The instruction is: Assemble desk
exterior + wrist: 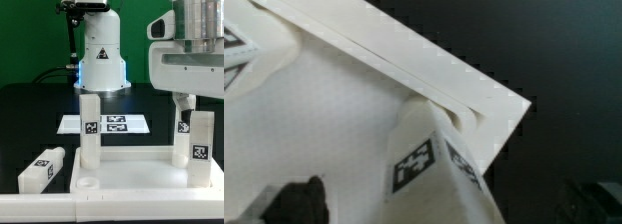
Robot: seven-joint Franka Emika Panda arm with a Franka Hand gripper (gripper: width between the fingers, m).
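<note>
The white desk tabletop (130, 168) lies flat at the front. Three tagged white legs stand upright in it: one on the exterior view's left (90, 125), one at the right front (201, 140), and one just behind it (183, 122). A fourth leg (42, 168) lies loose on the table to the left. My gripper (183, 102) hangs over the front right leg. In the wrist view the gripper (446, 208) straddles that leg (438, 165). One dark finger (295, 200) stands clear of the leg, so the jaws look open. The tabletop (331, 110) fills the left of the view.
The marker board (105, 124) lies behind the tabletop. The robot's base (100, 55) stands at the back. An empty round socket (86, 184) shows at the tabletop's front left corner. The white arm body (190, 50) fills the upper right.
</note>
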